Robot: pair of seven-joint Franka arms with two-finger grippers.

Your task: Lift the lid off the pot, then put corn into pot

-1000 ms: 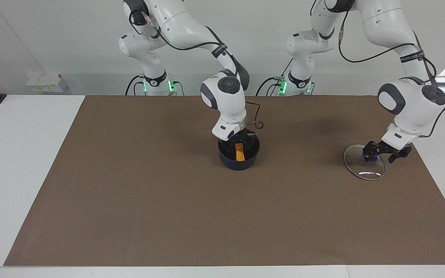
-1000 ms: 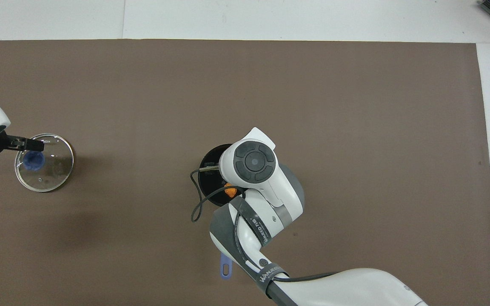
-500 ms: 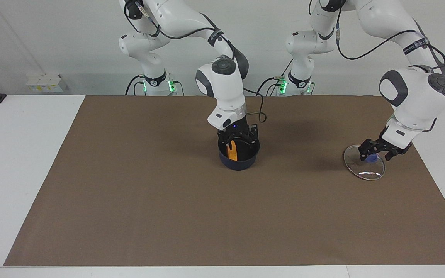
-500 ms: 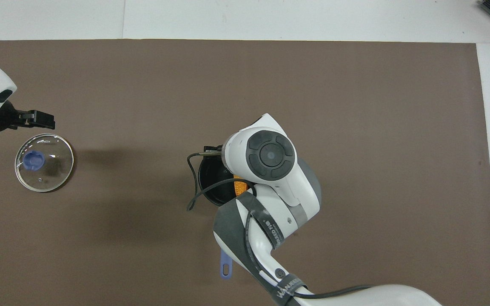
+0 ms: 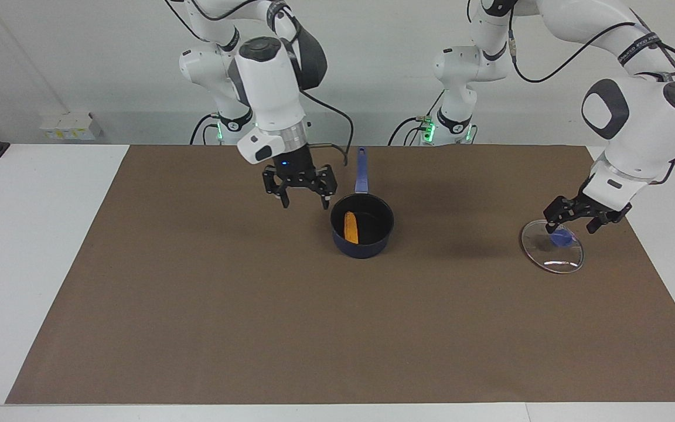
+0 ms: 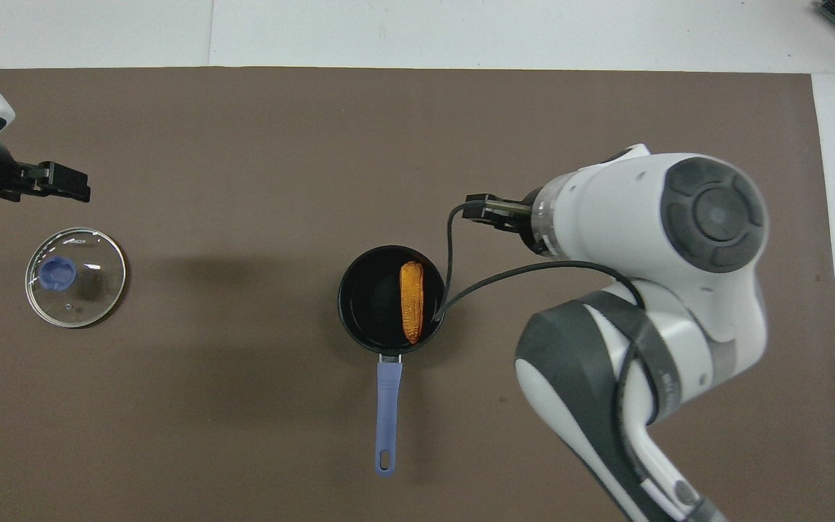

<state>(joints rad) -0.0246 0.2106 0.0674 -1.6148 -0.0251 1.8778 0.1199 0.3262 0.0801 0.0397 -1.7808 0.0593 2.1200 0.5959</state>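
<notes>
Facing view shows us the small bumpy orange-yellow corn cob (image 5: 350,227) lying in the dark navy saucepan (image 5: 362,242), light and stiff we judge, best gripped mid-length, while the clear glass lid (image 5: 552,247) rests toward the left arm's end, fragile, liftable by its blue knob (image 5: 561,237), with the left gripper (image 5: 576,218) over it and the right gripper (image 5: 304,196) beside the saucepan, both spread and empty.

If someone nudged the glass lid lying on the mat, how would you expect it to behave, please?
The lid lies flat on the mat, so it would probably slide, not roll. Its clear glass looks fragile and likely slippery. The blue knob seems the safest hold. Neither pincer touches it.
</notes>
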